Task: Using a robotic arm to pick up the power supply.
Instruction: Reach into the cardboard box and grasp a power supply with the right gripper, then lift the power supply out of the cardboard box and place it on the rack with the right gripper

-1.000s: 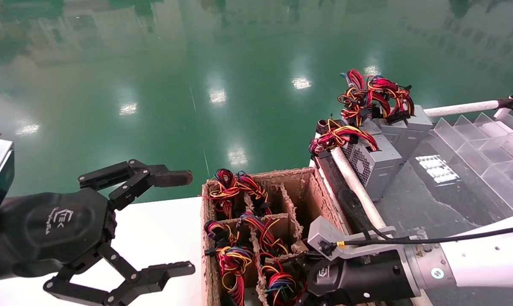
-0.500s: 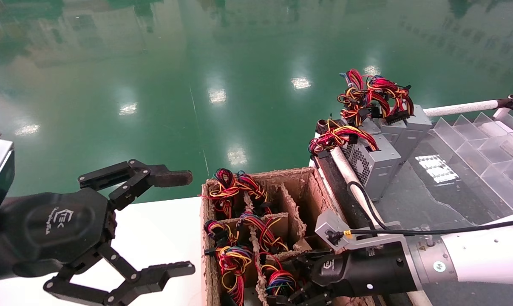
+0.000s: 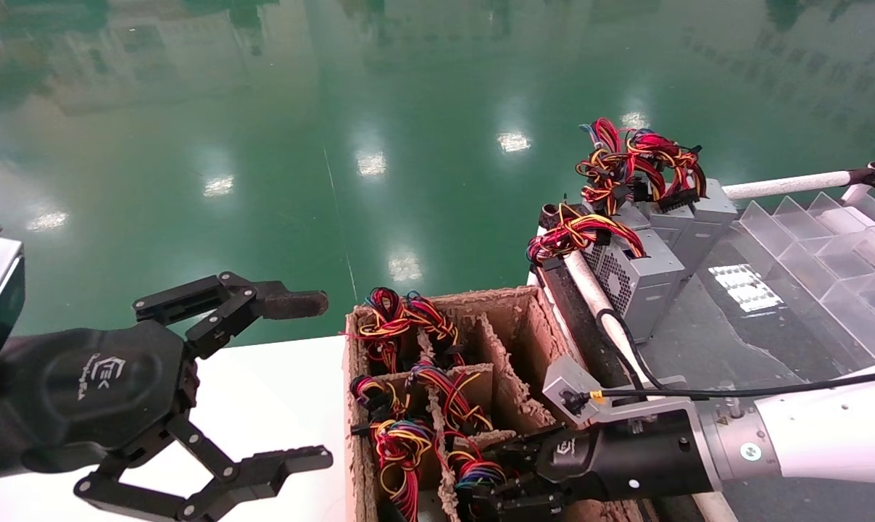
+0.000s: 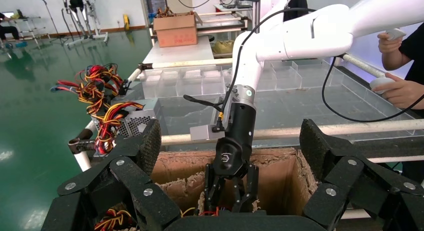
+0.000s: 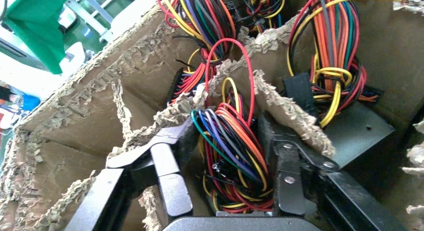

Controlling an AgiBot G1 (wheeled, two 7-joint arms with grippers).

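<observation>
Right arm [image 3: 807,442]: white forearm, grey wrist block, reaching down into a cardboard box [image 3: 524,341] with torn dividers. Right gripper [image 3: 513,482]: inside a near cell, jaws apart, one either side of a wire bundle [image 5: 235,151], not clamped on it. Power supply [image 5: 357,128]: standing in that divided box, mostly hidden; only a dark metal face and its red, yellow, orange, blue wires show. Other bundles [image 3: 397,319] fill neighbouring cells. Left gripper [image 3: 292,380]: hovering over the white table [image 3: 278,406] left of the box, jaws wide apart, holding nothing. Three grey supplies [image 3: 647,275] with wires stand beyond the box, on a dark surface beside clear trays [image 3: 836,268].
</observation>
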